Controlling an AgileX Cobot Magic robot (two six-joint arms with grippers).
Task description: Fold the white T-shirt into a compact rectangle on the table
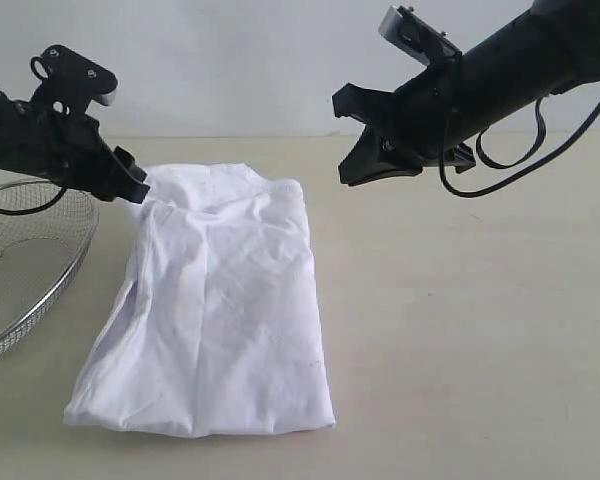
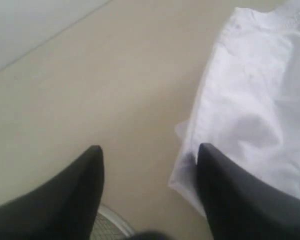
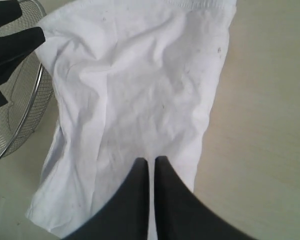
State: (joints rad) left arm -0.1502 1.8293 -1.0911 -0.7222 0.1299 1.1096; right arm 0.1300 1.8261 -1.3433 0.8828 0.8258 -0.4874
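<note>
**Fold check: shirt and grippers**

Noted white T-shirt [image 1: 220,310] as a long wrinkled folded strip flat on the table [image 1: 480,320], just beside wire basket [image 1: 75,262]. Logged left gripper [image 2: 151,147] with fingers [image 2: 65,200] partly open at shirt's far left corner, nothing clamped. Logged right gripper [image 3: 151,161] pinched together, empty, raised off the table near the shirt's far right.
</note>
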